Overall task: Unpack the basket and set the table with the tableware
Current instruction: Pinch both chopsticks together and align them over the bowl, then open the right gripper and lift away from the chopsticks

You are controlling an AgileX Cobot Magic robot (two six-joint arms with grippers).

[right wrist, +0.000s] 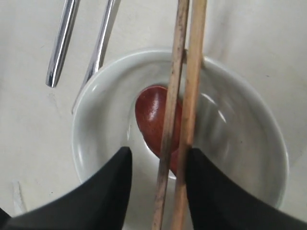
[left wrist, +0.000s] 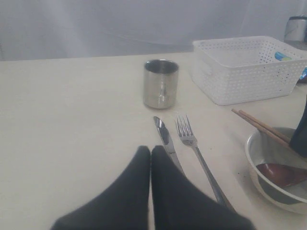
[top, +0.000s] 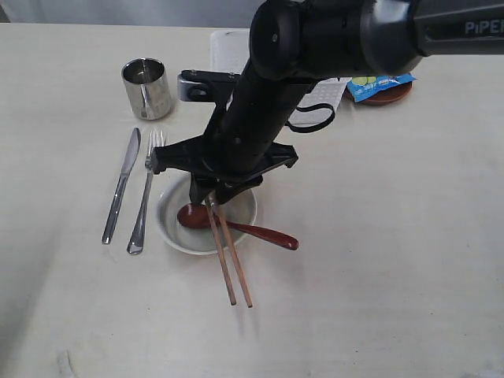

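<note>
Two wooden chopsticks [top: 234,264] lie nearest, side by side. Their tips rest on the table [top: 394,260] and their upper ends cross the rim of the white bowl [top: 168,233], pointing from it toward 5 o'clock. The tabletop is broad, flat and cream-white with a faint grain.

The dark red spoon [top: 264,233] has its head in the bowl, under the chopsticks, and its handle reaches over the rim toward 4 o'clock. The right gripper [top: 211,198] hangs over the bowl with its fingers apart. The chopsticks pass between them, and the right wrist view shows a clear gap beside one finger.

At 9 o'clock from the bowl the fork [top: 145,197] lies just beside it, with the knife [top: 121,187] parallel further out. The left gripper [left wrist: 151,155], seen only by its wrist camera, has its fingers pressed together on nothing.

The steel cup [top: 147,88] stands upright at 11 o'clock. The right arm [top: 260,102] hides the bowl's far rim and most of the white basket [top: 228,49] at 12 o'clock. At 2 o'clock, well apart, the brown plate [top: 391,98] lies under a blue snack bag [top: 379,83]. Beyond the table's far edge is a pale grey backdrop [left wrist: 96,24].
</note>
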